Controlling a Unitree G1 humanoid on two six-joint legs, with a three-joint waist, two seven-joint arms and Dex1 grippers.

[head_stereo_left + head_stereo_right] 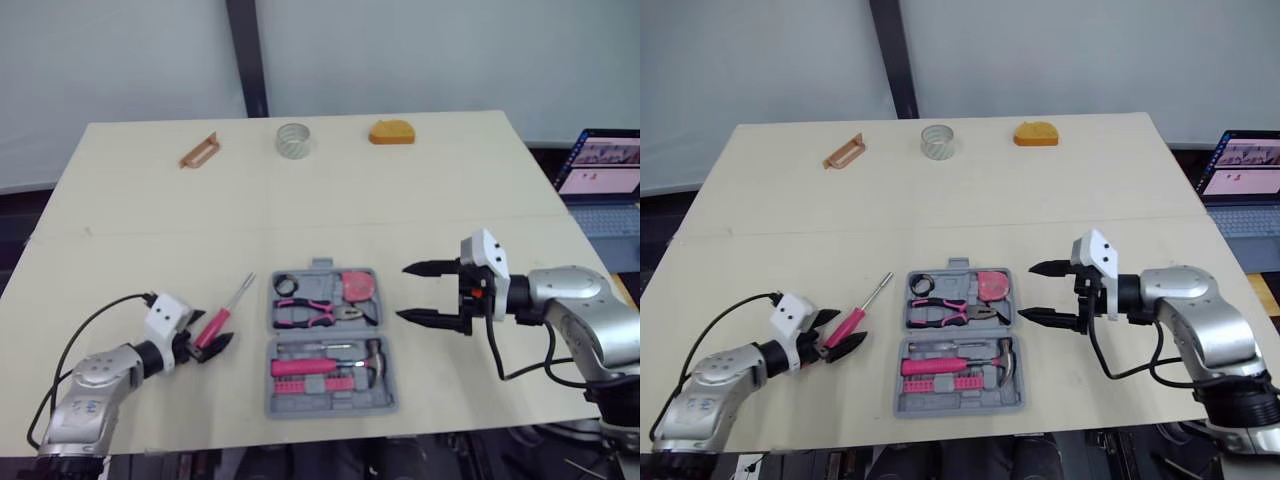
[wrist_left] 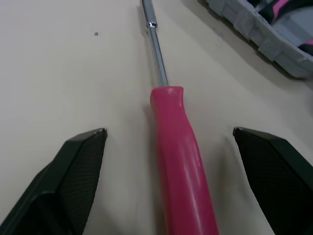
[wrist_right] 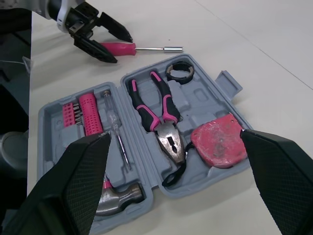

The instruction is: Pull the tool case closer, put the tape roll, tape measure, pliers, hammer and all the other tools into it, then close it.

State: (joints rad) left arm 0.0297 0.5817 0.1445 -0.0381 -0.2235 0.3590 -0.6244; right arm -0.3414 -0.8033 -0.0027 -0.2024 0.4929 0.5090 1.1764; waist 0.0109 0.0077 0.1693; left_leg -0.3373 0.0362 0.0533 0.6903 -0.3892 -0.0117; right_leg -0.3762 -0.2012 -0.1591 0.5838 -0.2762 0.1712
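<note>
The tool case (image 1: 278, 405) lies open and flat at the near edge of the table (image 1: 480, 180), both grey halves facing up. Its far half holds a black tape roll (image 1: 287, 284) in the left corner, a pink tape measure (image 1: 354, 285) in the right corner, and pink-handled pliers (image 1: 315, 312) across the middle. The near half holds a hammer (image 1: 368, 358) with its head to the right, a slim clear-handled driver (image 3: 116, 128) along the hinge side, and a row of pink bits (image 1: 335, 385) along the near side.

Just left of the case a pink-handled screwdriver (image 1: 222, 318) lies on the table, its metal shaft pointing away and slightly toward the case. The left gripper (image 1: 207, 335) sits at the handle's near end. Its fingers (image 2: 73, 166) are spread wide on either side of the handle without touching it.

Just right of the case, level with its far half, the right gripper (image 1: 403, 292) points toward the case with its two fingers (image 1: 430, 268) far apart and nothing between them.

Well beyond the case, along the table's far edge, stand a clear tape roll (image 1: 293, 140) roughly in line with the case, a brown handle-shaped piece (image 1: 199, 151) off to the left, and an orange object (image 1: 391, 132) to the right. Far right of the case, off the table, an open laptop (image 1: 600, 170) shows a lit screen.
</note>
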